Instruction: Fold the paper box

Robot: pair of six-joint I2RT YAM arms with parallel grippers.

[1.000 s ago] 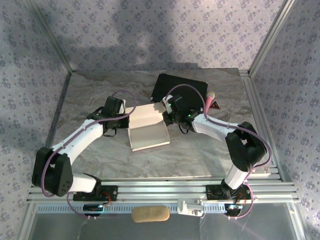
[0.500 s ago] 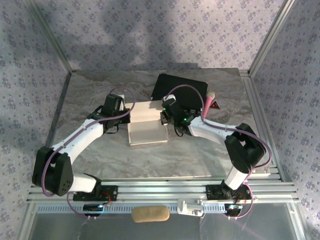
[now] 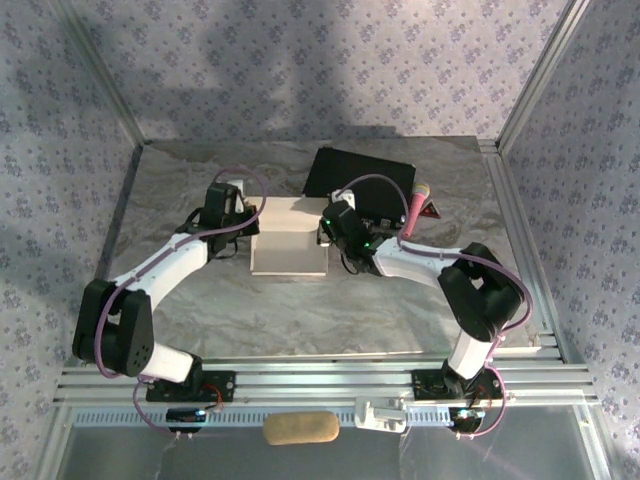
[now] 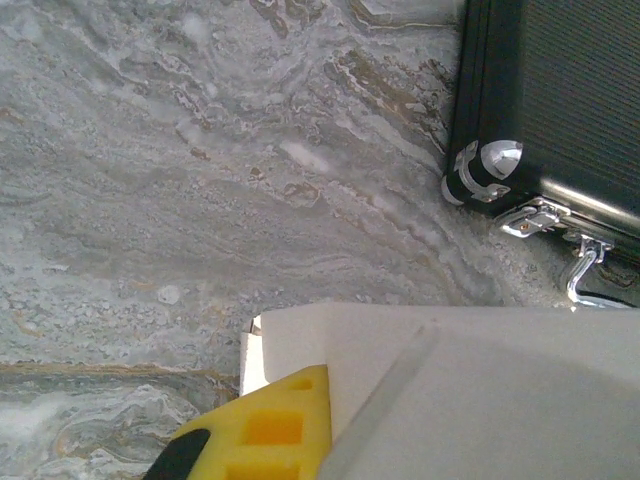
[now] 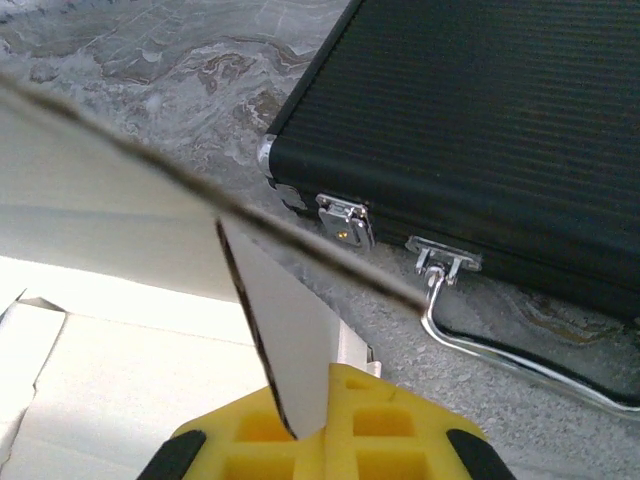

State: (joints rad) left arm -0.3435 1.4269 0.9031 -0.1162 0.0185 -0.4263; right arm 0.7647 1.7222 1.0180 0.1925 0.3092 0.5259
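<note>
The cream paper box lies mid-table between both arms. My left gripper is at its left side and my right gripper at its right side. In the left wrist view, one yellow finger presses against a white panel of the paper box, which hides the other finger. In the right wrist view, my right gripper is shut on a thin flap that stands on edge, with the paper box's pale floor to its left.
A black hard case with metal latches lies just behind the box, close to both grippers. A pink-tipped object rests by the case's right end. The marbled table stretches left, and metal rails run along the near edge.
Both grippers have moved toward the far side with the box's sides in hand. The box now looks shorter front to back and sits closer to the black case.
</note>
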